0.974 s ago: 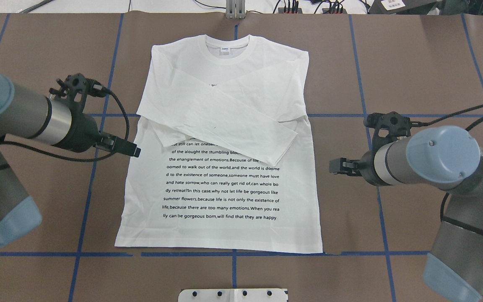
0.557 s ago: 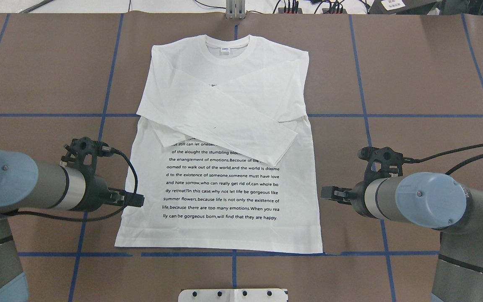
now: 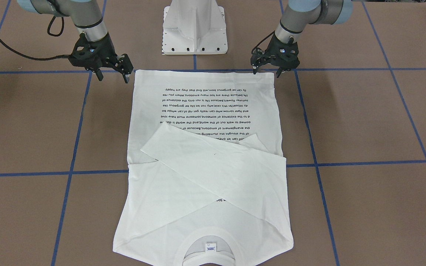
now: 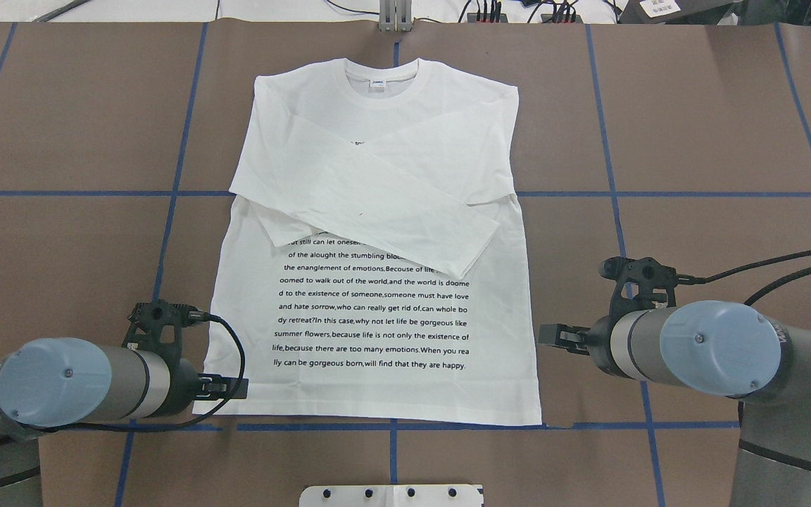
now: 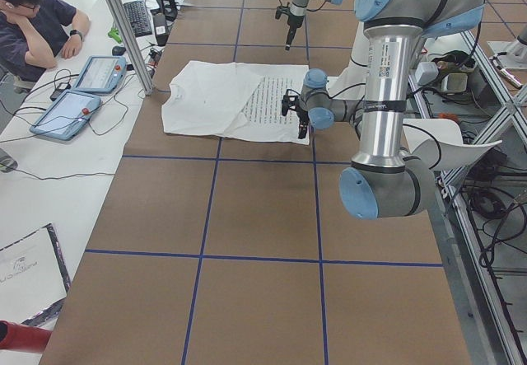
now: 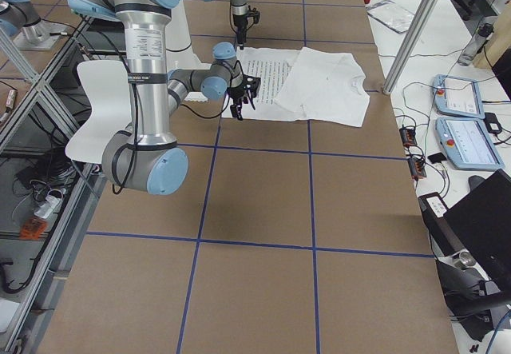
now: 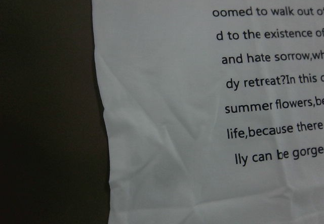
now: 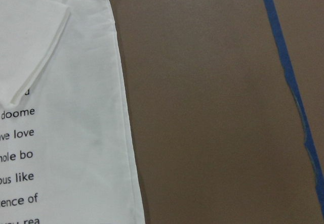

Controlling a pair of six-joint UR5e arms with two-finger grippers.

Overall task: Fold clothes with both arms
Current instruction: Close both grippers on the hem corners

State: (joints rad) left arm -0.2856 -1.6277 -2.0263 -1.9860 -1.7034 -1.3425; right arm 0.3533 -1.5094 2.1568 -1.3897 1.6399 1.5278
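Observation:
The white long-sleeved T-shirt lies flat and face up on the brown table, collar at the far side. Both sleeves are folded across the chest over the top of the black text. My left gripper hangs open over the shirt's near left hem corner, which also shows in the front view, left gripper. My right gripper is open just off the shirt's right side edge, above bare table, right gripper. The wrist views show shirt edge, printed cloth and bare table, no fingers.
Blue tape lines cross the brown table top. The white pedestal base stands behind the hem. A person sits at the side table with tablets, beyond an aluminium post.
Both arms swung back toward the robot's side. The left gripper went from beside the shirt's middle to its near left hem corner. The right gripper moved a shorter way along the right edge.

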